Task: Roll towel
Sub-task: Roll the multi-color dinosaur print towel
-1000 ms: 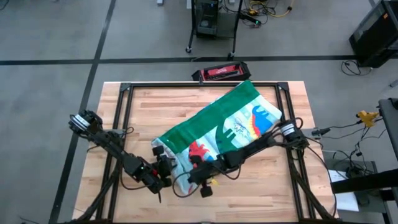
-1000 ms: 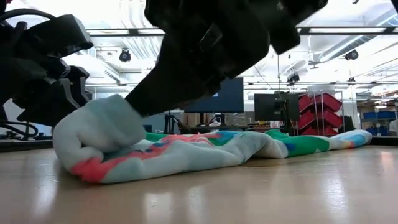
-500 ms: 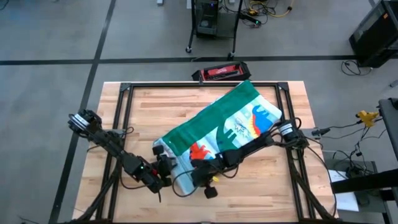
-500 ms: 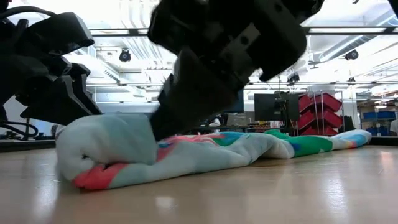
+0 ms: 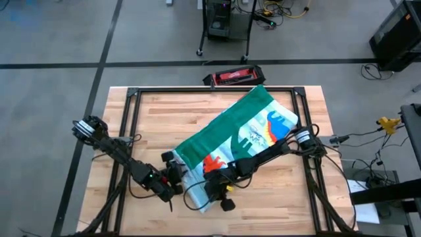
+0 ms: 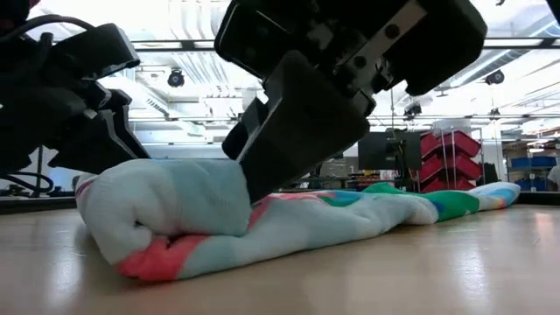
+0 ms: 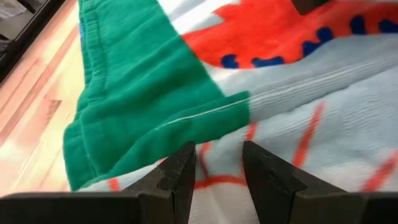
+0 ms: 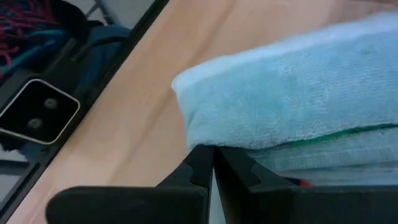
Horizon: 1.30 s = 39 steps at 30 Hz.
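The towel (image 5: 233, 141), lying diagonally across the table (image 5: 158, 115) with its near-left end rolled, looks soft, light and floppy, best gripped at the roll's two ends, where the left gripper (image 7: 217, 177) holds slightly parted jaws and the right gripper (image 8: 213, 163) touches the roll.

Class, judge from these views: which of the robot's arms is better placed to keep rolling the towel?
Probably the right gripper: it sits at the towel's rolled end. The left gripper, closed on the cloth, holds the edge.
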Each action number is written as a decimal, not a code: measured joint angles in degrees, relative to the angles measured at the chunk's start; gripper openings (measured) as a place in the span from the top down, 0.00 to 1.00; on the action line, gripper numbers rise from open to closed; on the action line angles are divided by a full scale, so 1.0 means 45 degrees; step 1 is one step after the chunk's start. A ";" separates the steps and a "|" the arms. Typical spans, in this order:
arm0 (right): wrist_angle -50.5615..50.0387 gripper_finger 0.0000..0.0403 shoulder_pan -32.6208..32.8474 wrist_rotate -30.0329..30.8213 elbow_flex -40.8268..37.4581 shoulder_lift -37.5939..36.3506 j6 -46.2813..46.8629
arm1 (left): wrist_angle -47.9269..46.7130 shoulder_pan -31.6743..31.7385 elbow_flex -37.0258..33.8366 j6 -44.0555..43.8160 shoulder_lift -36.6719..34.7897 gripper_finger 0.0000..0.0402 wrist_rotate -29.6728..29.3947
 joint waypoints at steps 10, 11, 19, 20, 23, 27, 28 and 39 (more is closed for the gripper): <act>-0.1950 1.00 0.0049 -0.0221 0.0421 -0.0558 -0.0777 | 0.0106 0.0028 -0.0054 -0.0357 0.0445 0.70 0.0000; -0.2351 1.00 0.0070 -0.0211 0.0480 -0.0684 -0.0850 | 0.0094 0.0028 -0.0085 -0.0434 0.0468 0.70 0.0000; -0.2712 1.00 0.0137 0.0896 0.0525 -0.1505 -0.1424 | 0.0633 0.0038 -0.0243 0.0310 0.0590 0.70 0.0452; -0.2542 1.00 0.0148 0.1438 0.0525 -0.1546 -0.1494 | 0.0655 0.0042 -0.0243 0.0431 0.0593 0.70 0.0566; -0.1942 1.00 0.0019 0.3149 0.0529 -0.1583 -0.1754 | 0.0644 0.0038 -0.0270 0.0541 0.0593 0.70 0.0724; -0.0584 1.00 -0.0388 0.5311 0.0529 -0.1419 -0.2289 | 0.0645 0.0038 -0.0272 0.0565 0.0590 0.70 0.0668; -0.0250 1.00 -0.0532 0.5692 0.0529 -0.1320 -0.2444 | 0.0646 0.0034 -0.0272 0.0569 0.0589 0.70 0.0622; 0.3348 1.00 -0.1483 0.1104 0.0612 0.0390 -0.1784 | 0.0503 0.0075 -0.0277 0.0570 0.0491 0.70 0.0186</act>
